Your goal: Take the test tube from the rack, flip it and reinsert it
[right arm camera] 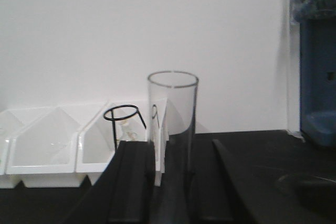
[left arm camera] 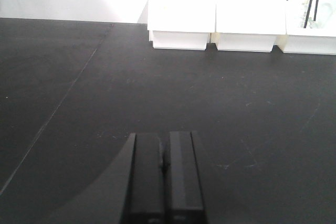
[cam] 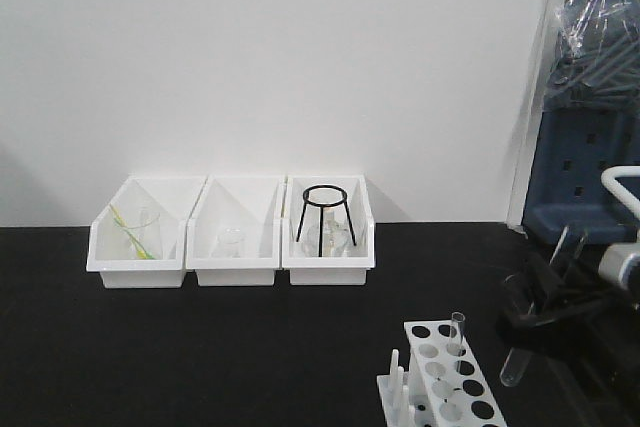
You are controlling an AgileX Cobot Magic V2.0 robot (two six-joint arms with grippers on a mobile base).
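A black worktop [cam: 200, 347] fills the lower half of the front view and runs back to a white wall [cam: 280, 57]. Three white bins [cam: 234, 269] stand in a touching row against that wall, at 9 o'clock from the view's centre. The bin at the 3 o'clock end of the row holds a black wire ring stand [cam: 325, 217], and faint glassware shows in all three. The white rack [cam: 443, 379] sits at 5 o'clock, cut off by the lower edge, with upright pegs along its 9 o'clock side. The right hand [cam: 545, 292] hangs at 2 o'clock from the rack and is clenched on the test tube [cam: 514, 362]. The tube is tilted, its round closed end pointing down toward 7 o'clock just beside the rack and apart from it. In the right wrist view that hand [right arm camera: 172, 148] grips the tube [right arm camera: 172, 108] low down, and its open rim points to 12 o'clock. The left hand [left arm camera: 165, 137] hovers over bare worktop, its fingers [left arm camera: 147, 177] pressed together on nothing. A second glass tube [cam: 457, 332] stands upright in a hole at the rack's far end.
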